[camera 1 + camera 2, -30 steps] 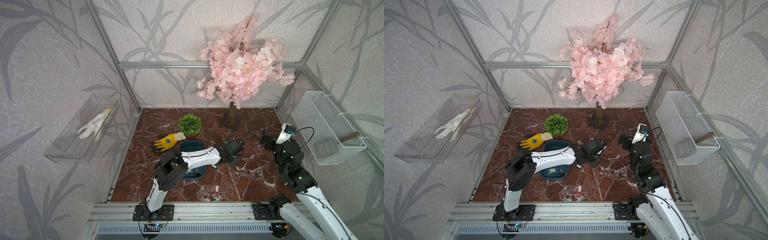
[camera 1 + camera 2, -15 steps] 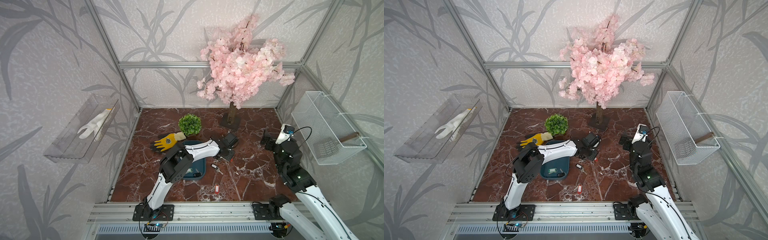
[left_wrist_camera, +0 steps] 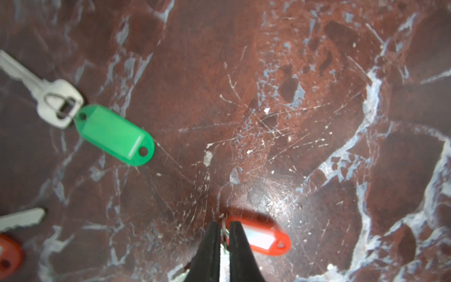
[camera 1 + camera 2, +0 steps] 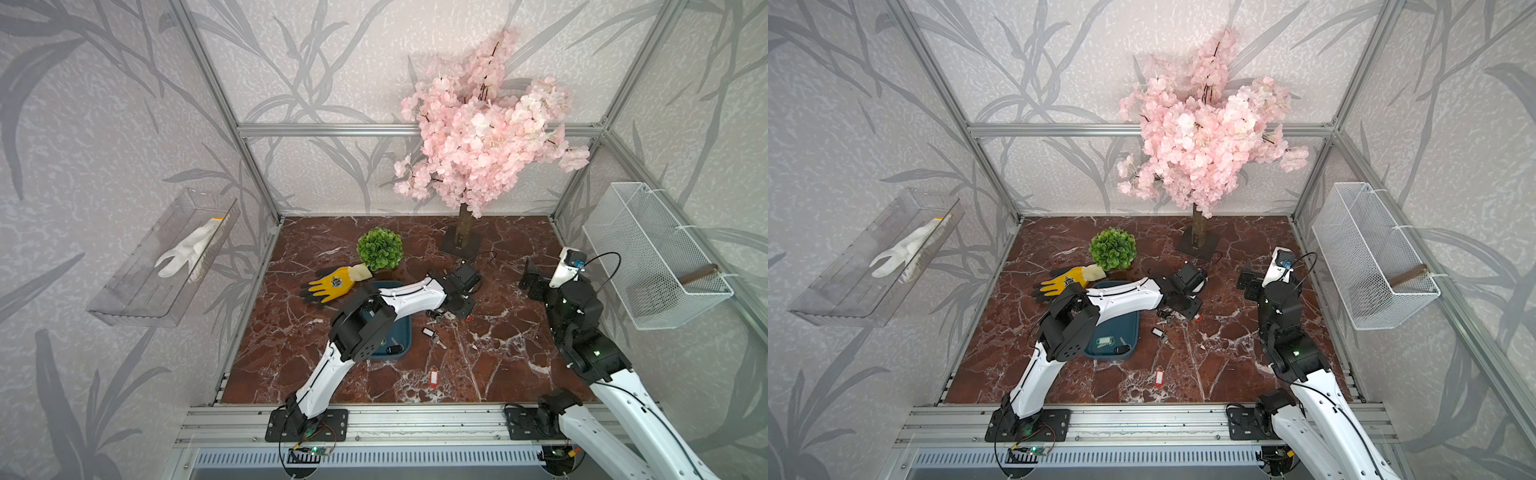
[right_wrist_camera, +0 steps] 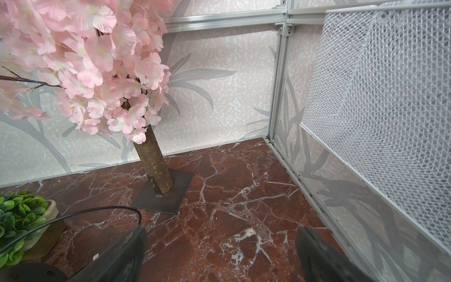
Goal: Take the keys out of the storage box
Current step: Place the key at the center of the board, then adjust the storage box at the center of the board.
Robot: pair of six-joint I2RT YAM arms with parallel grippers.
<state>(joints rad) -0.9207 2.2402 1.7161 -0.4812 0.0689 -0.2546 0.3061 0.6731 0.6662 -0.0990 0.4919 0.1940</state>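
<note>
The storage box [image 4: 402,332] [image 4: 1130,322], dark teal, lies left of centre, partly under my left arm. A green-tagged key [image 4: 1105,341] and a black-tagged one [image 4: 1122,350] lie in it. Several keys lie on the marble floor: a black-tagged one [image 4: 428,331], a red-tagged one [image 4: 434,378] near the front, and a green-tagged one [image 3: 114,134]. My left gripper [image 4: 460,309] [image 3: 222,225] points down just right of the box. Its jaws stand a narrow gap apart, with the ring of a red-tagged key [image 3: 261,238] in the gap. My right gripper [image 4: 530,278] [image 5: 219,239] is open and empty.
A pink blossom tree [image 4: 478,137] on a metal base stands at the back. A green plant ball [image 4: 379,248] and a yellow glove [image 4: 332,284] lie behind the box. A wire-mesh basket [image 4: 648,249] hangs on the right wall, a clear tray [image 4: 137,291] on the left.
My left arm's elbow has swung right and up while the wrist stayed just right of the box. Its jaws have parted slightly. The right arm has not moved.
</note>
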